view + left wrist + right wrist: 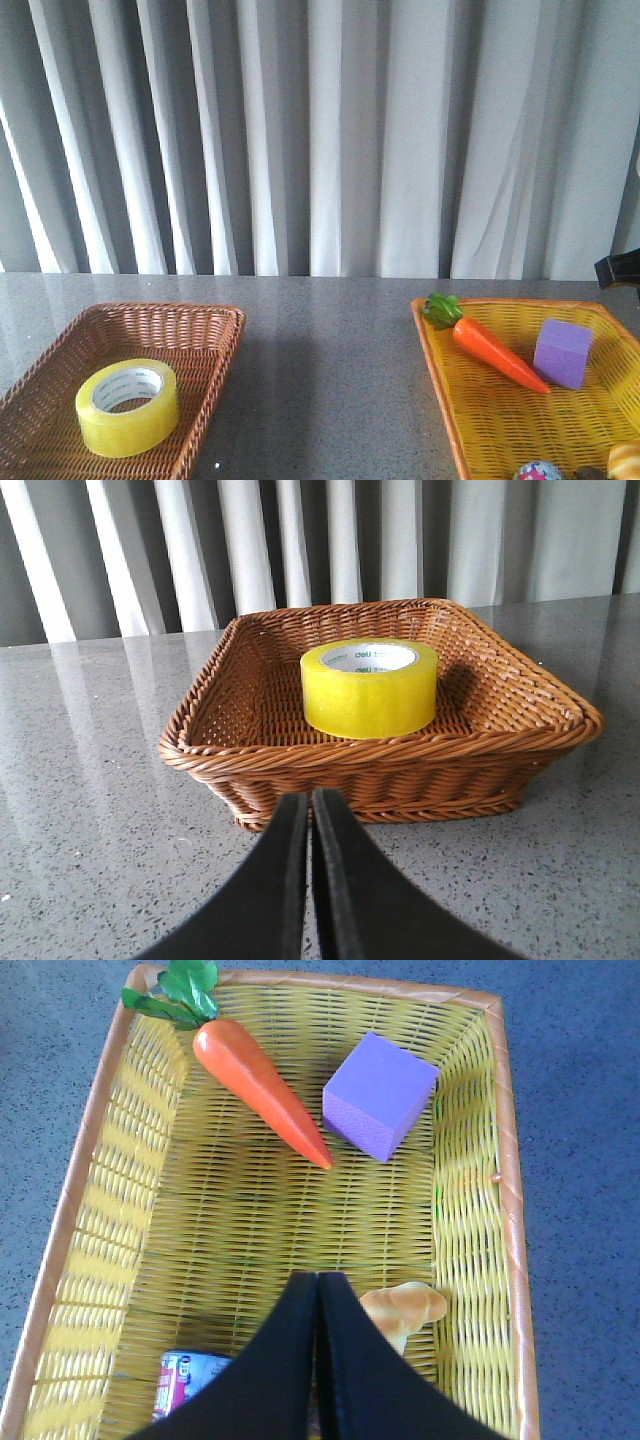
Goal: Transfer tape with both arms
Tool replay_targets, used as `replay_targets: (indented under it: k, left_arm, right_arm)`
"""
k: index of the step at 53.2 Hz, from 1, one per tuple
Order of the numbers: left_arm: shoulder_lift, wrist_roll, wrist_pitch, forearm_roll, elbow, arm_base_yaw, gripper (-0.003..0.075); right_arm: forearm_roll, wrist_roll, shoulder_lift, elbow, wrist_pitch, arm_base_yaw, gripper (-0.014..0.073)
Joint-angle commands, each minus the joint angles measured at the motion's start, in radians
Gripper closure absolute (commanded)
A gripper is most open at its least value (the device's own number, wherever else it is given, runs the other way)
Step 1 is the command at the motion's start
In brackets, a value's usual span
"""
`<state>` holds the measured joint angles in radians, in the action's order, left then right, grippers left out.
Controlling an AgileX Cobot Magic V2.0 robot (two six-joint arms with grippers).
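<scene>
The yellow tape (127,406) lies flat in the brown wicker basket (215,345) at the front left. It also shows in the left wrist view (369,688), inside that basket (400,770). My left gripper (310,800) is shut and empty, low over the table just outside the basket's near rim. My right gripper (317,1282) is shut and empty, above the middle of the yellow basket (90,1210). Neither gripper shows in the front view; only a black part of the right arm (620,270) shows at the right edge.
The yellow basket (450,400) at the front right holds a toy carrot (495,352), a purple cube (562,352), a bread roll (405,1312) and a small can (185,1382). Grey curtains hang behind the speckled grey table (330,360).
</scene>
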<state>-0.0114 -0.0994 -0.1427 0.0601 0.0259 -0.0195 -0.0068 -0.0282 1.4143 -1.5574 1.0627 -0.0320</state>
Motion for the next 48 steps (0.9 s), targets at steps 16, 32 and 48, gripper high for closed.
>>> replay_targets:
  k: [16, 32, 48]
  left_arm:
    - [-0.016, 0.012, 0.078, 0.004, -0.023, 0.001, 0.0727]
    - [-0.016, 0.012, 0.076, 0.004, -0.024, 0.001, 0.0727]
    - [-0.016, 0.012, 0.076, 0.004, -0.024, 0.001, 0.0727]
  right_arm:
    - [-0.005, -0.003, -0.034, -0.025, -0.051, -0.007, 0.0602]
    - [-0.005, -0.003, -0.034, -0.025, -0.051, -0.007, 0.0602]
    - [-0.005, -0.003, -0.034, -0.025, -0.051, -0.007, 0.0602]
